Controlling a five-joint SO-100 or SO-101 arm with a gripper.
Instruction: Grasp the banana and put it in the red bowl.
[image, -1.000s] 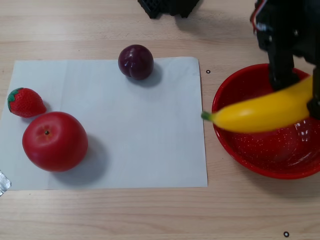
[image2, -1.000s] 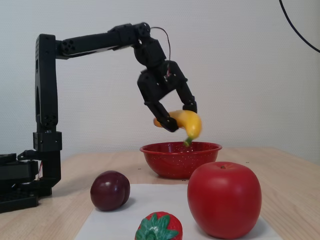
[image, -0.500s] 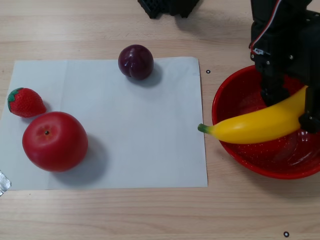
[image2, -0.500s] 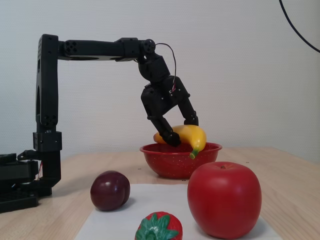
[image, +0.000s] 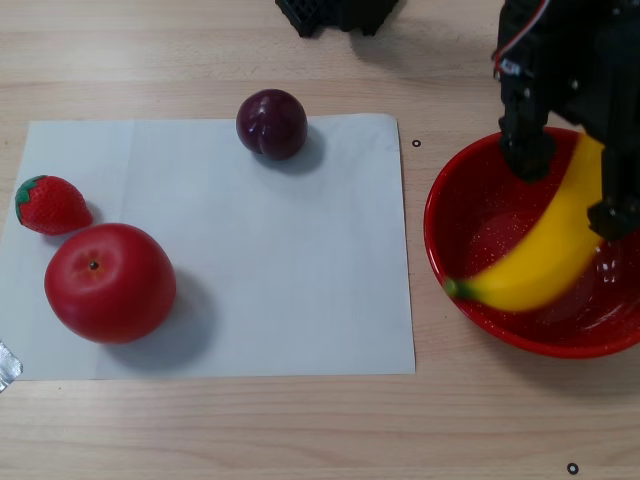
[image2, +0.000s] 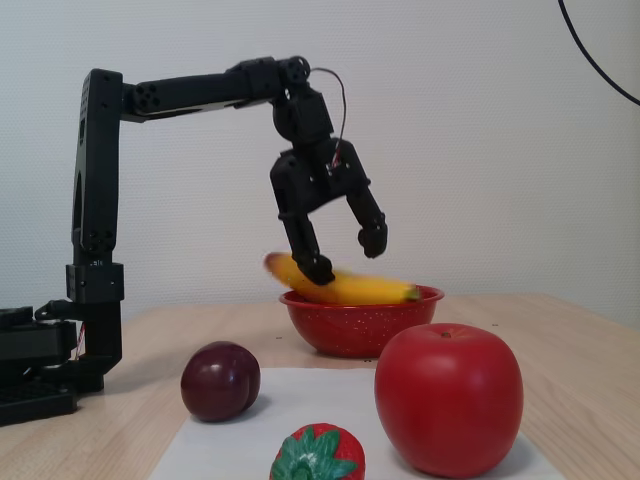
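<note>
The task looks all but finished: the banana (image: 545, 262) lies in the red bowl (image: 452, 232), slanting across it in the other view with its green stem tip near the bowl's lower left rim and its other end up toward the upper right, where the arm hides it. Its outline is a little smeared, so it may not have come to rest. The gripper (image2: 348, 252) stands released, its two fingers spread well apart, and nothing is clamped between them. In the fixed view one fingertip (image2: 318, 268) sits right at the banana's upper edge, touching or just off it, I cannot tell which, while the other hangs clear above the fruit. What seems left is only for the arm to lift away and for the banana to stay put. The fixed view shows something the other view does not: the banana is long enough that it rides high, with both ends showing above the rim, the blushed end poking out past the left side, so it rests across the bowl more than down in it. The other view in turn shows the layout on the table: a sheet of white paper (image: 300, 260) left of the bowl carrying a red apple (image: 110, 283), a strawberry (image: 50, 204) and a dark plum (image: 271, 124), all well apart from the bowl.
</note>
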